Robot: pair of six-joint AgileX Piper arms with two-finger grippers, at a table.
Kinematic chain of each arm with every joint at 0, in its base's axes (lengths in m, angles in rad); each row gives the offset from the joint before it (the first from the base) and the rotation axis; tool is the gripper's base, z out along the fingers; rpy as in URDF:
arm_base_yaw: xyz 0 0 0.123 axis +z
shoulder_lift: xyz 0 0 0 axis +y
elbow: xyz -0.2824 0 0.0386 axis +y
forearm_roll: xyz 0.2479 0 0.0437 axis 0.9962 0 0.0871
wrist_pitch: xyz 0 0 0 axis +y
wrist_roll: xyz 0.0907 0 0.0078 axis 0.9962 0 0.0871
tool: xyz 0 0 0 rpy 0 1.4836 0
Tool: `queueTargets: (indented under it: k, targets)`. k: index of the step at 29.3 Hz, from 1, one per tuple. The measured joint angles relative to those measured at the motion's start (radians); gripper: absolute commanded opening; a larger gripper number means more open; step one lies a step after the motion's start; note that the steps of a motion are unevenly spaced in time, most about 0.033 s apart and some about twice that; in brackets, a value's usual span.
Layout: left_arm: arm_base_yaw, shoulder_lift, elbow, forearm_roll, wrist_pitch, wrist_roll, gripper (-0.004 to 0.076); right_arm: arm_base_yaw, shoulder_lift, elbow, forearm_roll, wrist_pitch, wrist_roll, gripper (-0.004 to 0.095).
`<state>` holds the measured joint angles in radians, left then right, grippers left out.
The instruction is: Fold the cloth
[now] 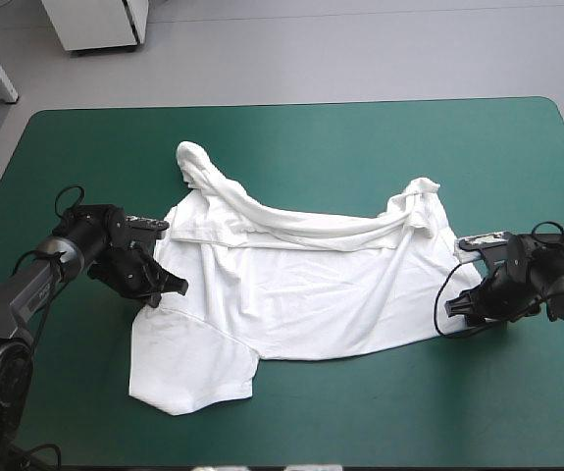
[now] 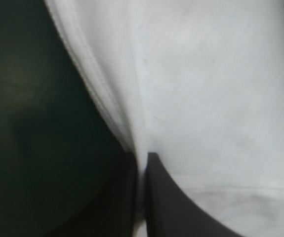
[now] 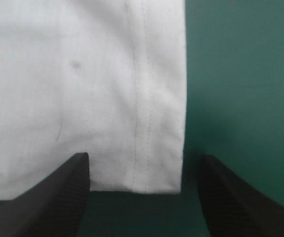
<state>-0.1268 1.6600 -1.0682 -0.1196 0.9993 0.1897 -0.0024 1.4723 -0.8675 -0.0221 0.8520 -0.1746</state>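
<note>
Lying spread across the middle of the teal-green cover (image 1: 380,132), the white T-shirt (image 1: 311,294) is mostly flat but not yet neatly folded. Its far edge is bunched into a long rolled ridge (image 1: 291,228) that runs from a twisted lump at the far left to a smaller bunch at the right, and one part fans out toward the near left of the table. The left gripper (image 1: 169,285) sits at the shirt's left edge. In its own wrist view the two black fingers are pressed almost together with a pleat of white cloth pinched between them, so it has hold of the shirt. The right gripper (image 1: 453,306) is low at the shirt's right edge with its fingers standing wide apart. A stitched hem corner (image 3: 156,148) lies flat on the cover between them, apparently touched by neither finger. The step in hand looks like taking hold of both sides before the shirt is straightened or folded over. The next move likely calls for the right gripper to slide a little farther onto that corner and close on it. After that, both arms would probably need to lift and carry together, so the cloth stays taut and the bunched ridge does not drag.
</note>
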Motion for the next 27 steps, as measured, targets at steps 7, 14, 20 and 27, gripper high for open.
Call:
queueTargets:
  k: [7, 14, 20, 27]
  targets:
    - [0.0, 0.0, 0.001, -0.001, -0.002, 0.002, -0.0009, 0.0, 0.032, -0.018, 0.038, 0.03, -0.008, 0.0174]
    - [0.0, 0.0, -0.003, -0.007, -0.007, 0.013, -0.0009, 0.001, 0.036, -0.02, 0.115, 0.042, -0.057, -0.0017]
    - [0.0, -0.037, -0.067, -0.027, 0.078, 0.031, -0.0009, 0.001, 0.036, -0.1, 0.118, 0.114, -0.065, -0.0017]
    - [0.0, -0.276, -0.295, -0.033, 0.177, 0.018, -0.0009, 0.001, -0.088, -0.378, 0.137, 0.257, -0.061, -0.0017]
